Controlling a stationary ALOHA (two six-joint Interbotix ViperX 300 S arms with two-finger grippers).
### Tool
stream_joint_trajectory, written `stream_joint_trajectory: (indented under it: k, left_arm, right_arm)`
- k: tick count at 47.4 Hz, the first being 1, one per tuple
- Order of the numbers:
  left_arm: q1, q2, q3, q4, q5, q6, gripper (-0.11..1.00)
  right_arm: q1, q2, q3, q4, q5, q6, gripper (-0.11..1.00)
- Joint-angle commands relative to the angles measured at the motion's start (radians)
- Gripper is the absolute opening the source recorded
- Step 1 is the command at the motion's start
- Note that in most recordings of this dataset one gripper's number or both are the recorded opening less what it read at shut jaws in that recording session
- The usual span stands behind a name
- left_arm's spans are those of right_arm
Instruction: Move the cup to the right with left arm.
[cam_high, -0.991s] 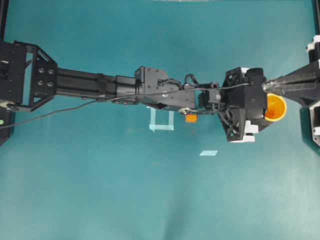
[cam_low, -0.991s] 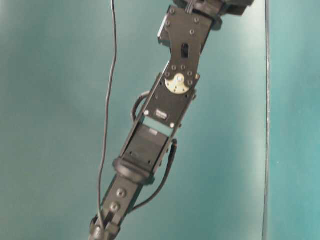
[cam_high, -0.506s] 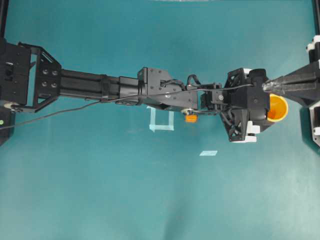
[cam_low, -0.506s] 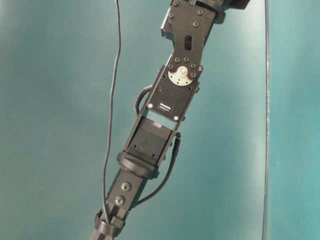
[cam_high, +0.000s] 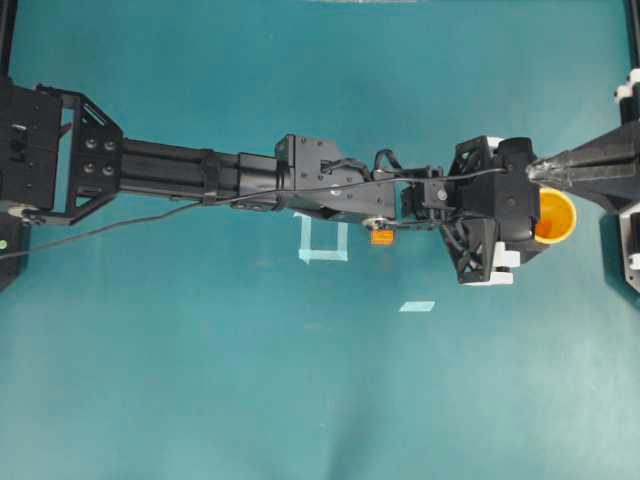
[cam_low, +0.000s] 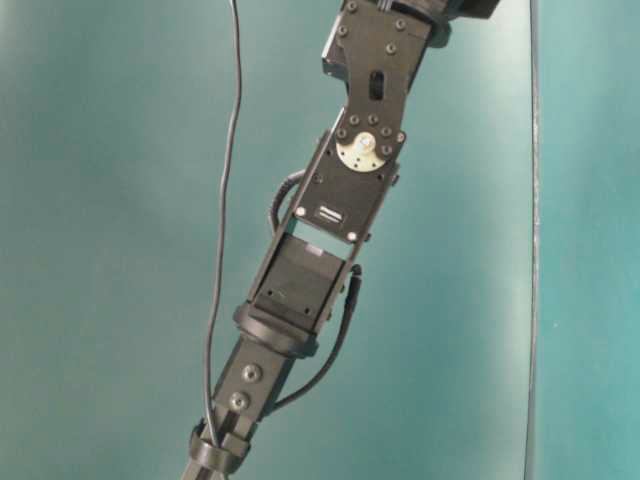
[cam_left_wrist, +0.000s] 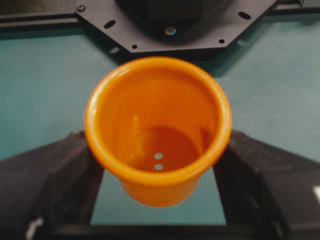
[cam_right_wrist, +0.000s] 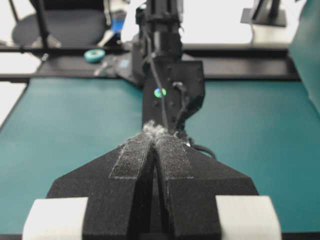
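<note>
Cup (cam_left_wrist: 157, 130) upright, mouth skyward.

The cup (cam_left_wrist: 158, 131) fills the middle of the frame. It is orange, with a rounded rim, and its mouth faces the camera, so the darker inside is visible — two small pale dots show near the bottom. The two black fingers (cam_left_wrist: 47, 187) of the left gripper (cam_left_wrist: 158, 192) stand at the lower left and lower right, one on each side of the cup, pressing against its wall. Along the top edge lies a black plate (cam_left_wrist: 200, 30) with small holes. The teal table (cam_left_wrist: 45, 95) shows behind everything.
</note>
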Motion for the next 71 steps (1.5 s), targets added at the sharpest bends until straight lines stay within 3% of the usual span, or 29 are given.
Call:
stream_joint_trajectory:
  k: [1,71]
  left_arm:
    - [0.000,-0.023,-0.032,0.002,-0.011,0.000,0.64]
    - [0.002,-0.008,-0.054,0.003,-0.012,0.000,0.64]
  right_arm:
    - [-0.002,0.002,-0.031,-0.003,-0.005,-0.003,-0.01]
    - [-0.002,0.002,-0.031,-0.002,-0.003,-0.003,-0.01]
